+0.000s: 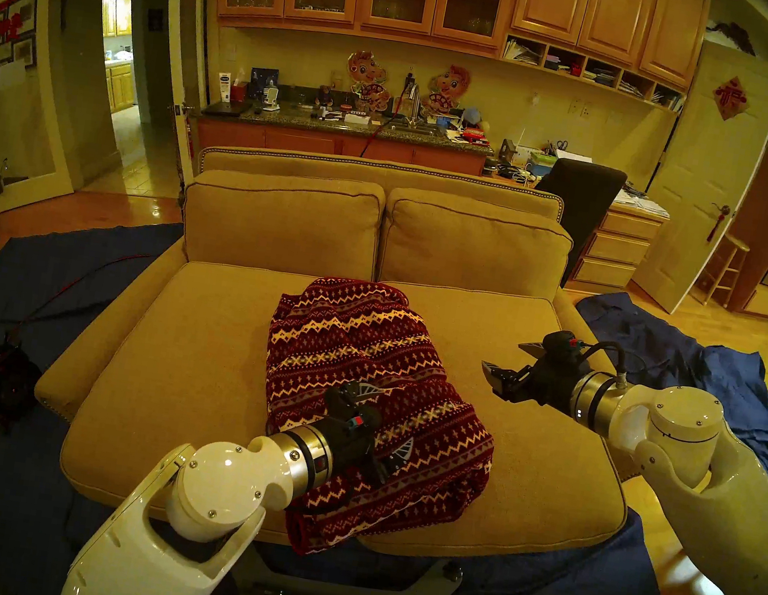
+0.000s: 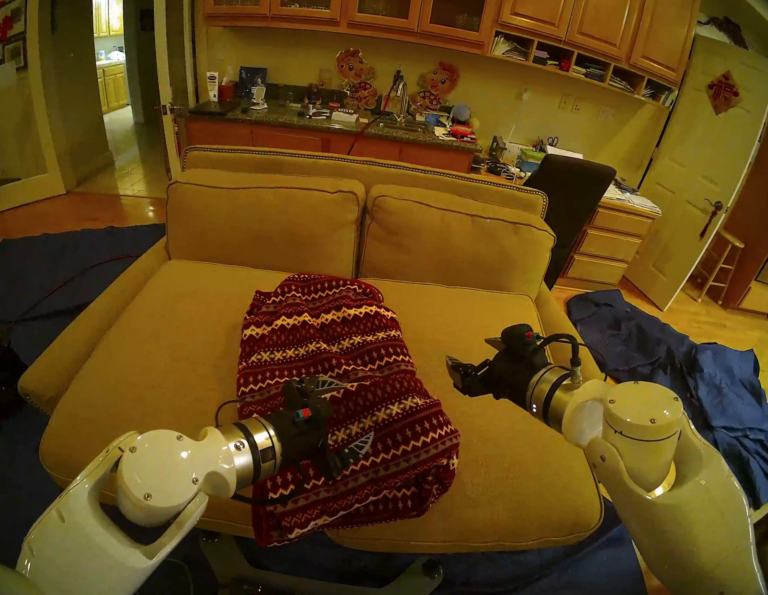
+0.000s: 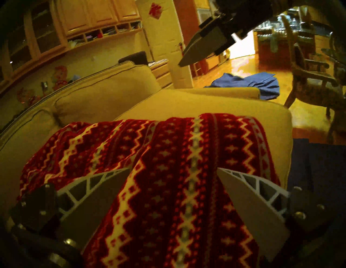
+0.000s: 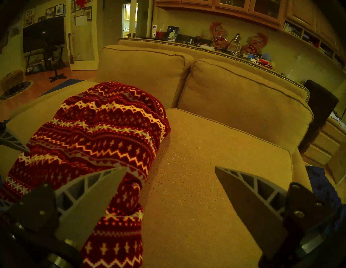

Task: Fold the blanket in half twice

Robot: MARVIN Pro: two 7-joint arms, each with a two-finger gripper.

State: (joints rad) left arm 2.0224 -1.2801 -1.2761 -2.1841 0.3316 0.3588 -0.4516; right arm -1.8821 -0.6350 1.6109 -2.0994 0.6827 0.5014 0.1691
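The blanket (image 1: 355,349) (image 2: 328,331), dark red with cream and grey zigzag bands, lies as a long folded bundle down the middle of the tan sofa seat (image 1: 196,361). Its near end hangs over the seat's front edge. My left gripper (image 1: 392,418) (image 2: 356,411) (image 3: 173,169) hovers just over the blanket's near half, open, with only patterned fleece (image 3: 177,205) beneath it. To the right of the blanket (image 4: 97,131), my right gripper (image 1: 504,355) (image 2: 469,350) (image 4: 170,168) stands open and empty above the right seat cushion (image 4: 206,168).
Two back cushions (image 1: 284,221) close off the far side of the seat. A rumpled blue cloth (image 1: 704,384) lies on the floor right of the sofa. A dark blue floor sheet (image 1: 2,309) carries a black device with a red cable (image 1: 7,379) on the left.
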